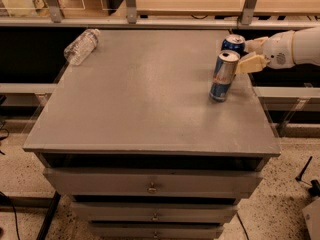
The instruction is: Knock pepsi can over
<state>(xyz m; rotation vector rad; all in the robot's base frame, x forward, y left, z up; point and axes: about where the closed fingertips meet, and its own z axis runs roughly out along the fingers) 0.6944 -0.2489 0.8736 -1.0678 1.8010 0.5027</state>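
Note:
The pepsi can point(233, 43), stout and dark blue with a silver top, stands upright near the table's back right edge. A taller slim blue-and-silver can point(223, 77) stands just in front of it. My gripper point(249, 54) reaches in from the right, its white arm behind it. It is open and empty. The upper finger lies just right of the pepsi can's top. The lower finger point(250, 63) reaches the slim can's upper side; I cannot tell if it touches.
A clear plastic bottle point(81, 46) lies on its side at the back left of the grey table point(145, 94). Drawers sit below the tabletop. A railing and a wooden counter run behind the table.

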